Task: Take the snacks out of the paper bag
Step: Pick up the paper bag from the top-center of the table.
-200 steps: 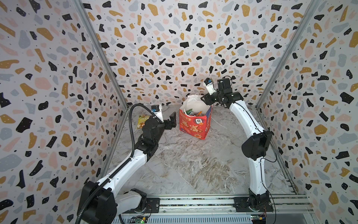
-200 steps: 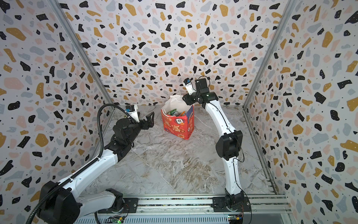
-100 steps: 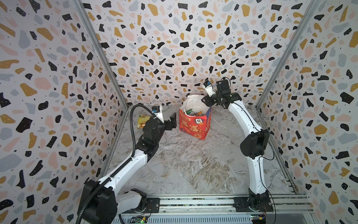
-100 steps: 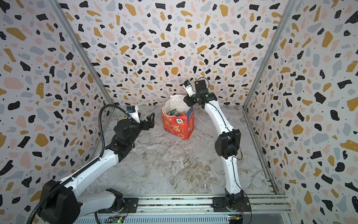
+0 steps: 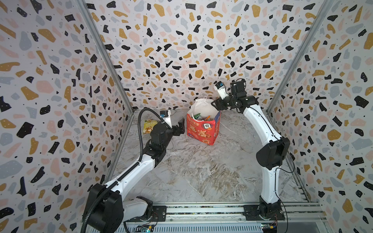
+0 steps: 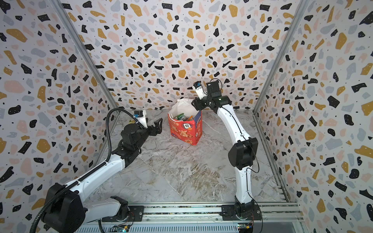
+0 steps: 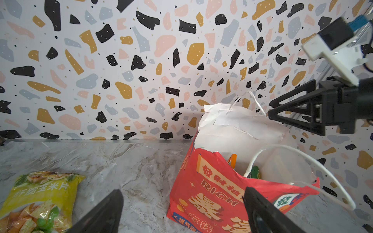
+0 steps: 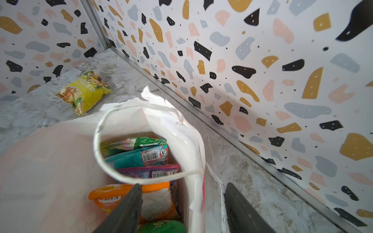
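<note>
Toward the far edge of the counter (image 5: 201,181) the paper bag (image 5: 201,131) stands upright and open. An orange packet (image 8: 159,199), a purple packet (image 8: 149,171), a teal packet (image 8: 133,157) and a green packet (image 8: 141,142) stand on edge inside. A yellow packet (image 5: 149,126) lies out near the far left corner.

The right tool (image 8: 182,187) hovers over the bag's mouth, empty, its fingers apart. One finger is over the orange packet and the other is outside the bag (the paper wall sits between them). It should probably shift inward so both fingers clear that wall. It should also stay off the cord handle (image 8: 96,141) looping across the mouth, then come down on one packet's top edge and pinch across its thin side.

The left tool (image 5: 182,125) is spread wide and empty, just beside the bag. Steadying the bag from there seems wise, since light paper may lift or tip as a packet comes up.
</note>
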`<state>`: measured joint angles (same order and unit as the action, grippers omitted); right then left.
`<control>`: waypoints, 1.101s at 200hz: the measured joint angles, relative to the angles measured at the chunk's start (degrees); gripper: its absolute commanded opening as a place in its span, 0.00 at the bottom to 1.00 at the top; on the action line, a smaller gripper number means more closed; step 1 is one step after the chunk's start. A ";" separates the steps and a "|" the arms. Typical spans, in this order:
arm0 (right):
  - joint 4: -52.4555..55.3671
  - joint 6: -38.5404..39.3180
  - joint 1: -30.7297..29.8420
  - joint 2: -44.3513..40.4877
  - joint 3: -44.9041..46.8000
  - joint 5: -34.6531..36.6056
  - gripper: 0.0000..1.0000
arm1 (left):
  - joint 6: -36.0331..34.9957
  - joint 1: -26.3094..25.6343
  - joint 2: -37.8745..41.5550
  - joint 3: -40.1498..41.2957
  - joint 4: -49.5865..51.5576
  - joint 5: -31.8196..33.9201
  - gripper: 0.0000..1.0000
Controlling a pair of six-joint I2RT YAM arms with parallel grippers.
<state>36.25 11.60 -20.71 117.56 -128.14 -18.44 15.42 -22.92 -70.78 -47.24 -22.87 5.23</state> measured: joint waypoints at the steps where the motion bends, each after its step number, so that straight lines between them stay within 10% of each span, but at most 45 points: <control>1: -0.07 0.02 0.00 -0.15 0.15 -0.02 0.69 | -0.02 0.02 0.00 0.00 0.00 0.00 0.94; 161: -5.86 2.71 -0.04 0.85 5.75 1.44 0.69 | -0.24 0.00 -2.71 -0.09 -0.42 -0.70 0.93; 220: -2.75 2.19 -0.04 11.98 -6.43 3.72 0.34 | -1.25 0.00 -3.06 -0.26 -0.39 -0.68 0.93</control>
<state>33.50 13.78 -20.75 129.54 -134.56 -14.72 14.17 -22.92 -73.84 -47.51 -23.27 4.56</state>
